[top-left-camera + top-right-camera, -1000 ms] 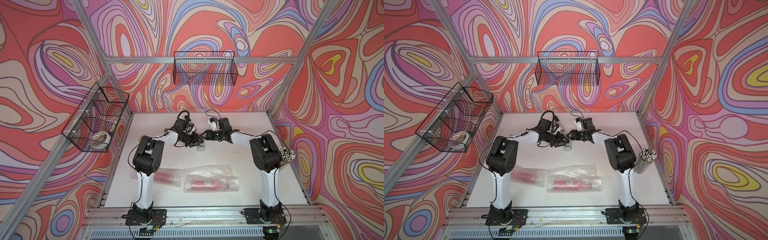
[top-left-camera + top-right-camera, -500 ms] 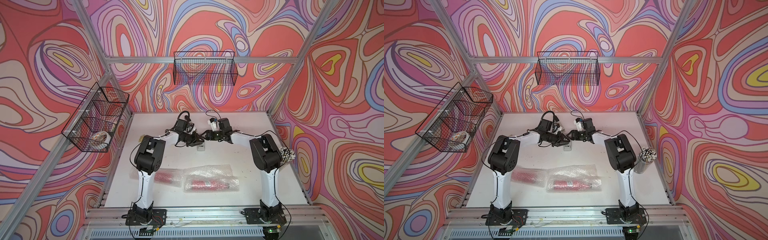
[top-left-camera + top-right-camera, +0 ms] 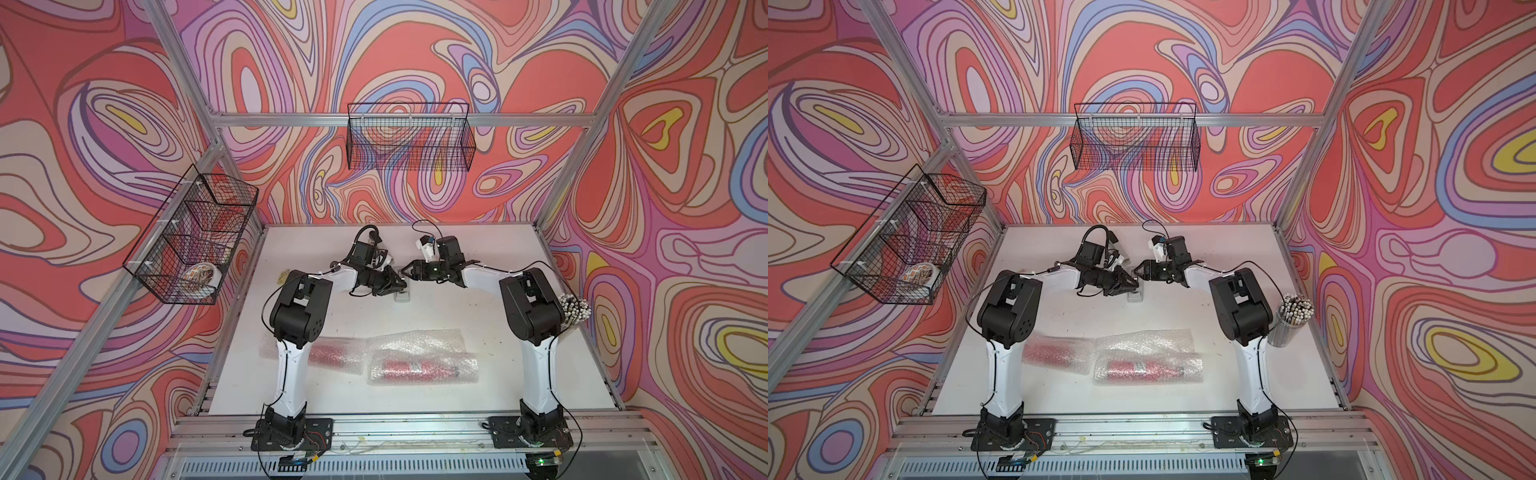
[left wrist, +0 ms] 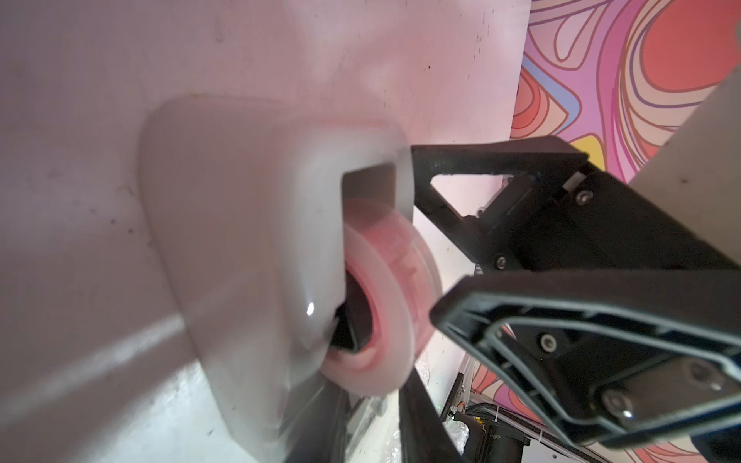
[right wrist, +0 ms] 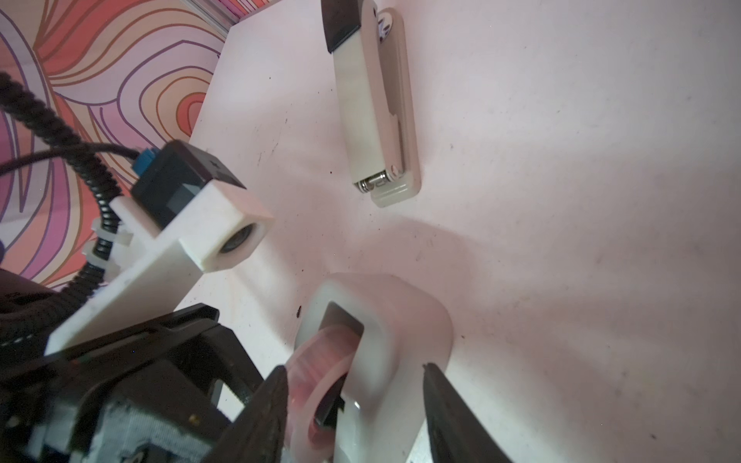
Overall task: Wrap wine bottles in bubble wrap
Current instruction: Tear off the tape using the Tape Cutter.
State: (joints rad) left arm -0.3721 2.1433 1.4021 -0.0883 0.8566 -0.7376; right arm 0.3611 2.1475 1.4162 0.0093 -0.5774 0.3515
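Both wine bottles lie near the table's front, each rolled in bubble wrap: one with a white label and one partly behind my left arm. A loose flap of bubble wrap sticks out behind the labelled one. Both grippers meet at the grey tape dispenser at mid-table. My right gripper straddles it, fingers against its body and tape roll. My left gripper sits just below the roll, blurred, with a narrow gap between its fingers.
A black-tipped white stapler lies on the table just beyond the dispenser. A cup of pencils stands at the right edge beside my right arm. Wire baskets hang on the back wall and left wall.
My left gripper's jaws have narrowed while it stays at the tape dispenser. The right gripper has kept its hold, and the wrapped bottles have not moved.
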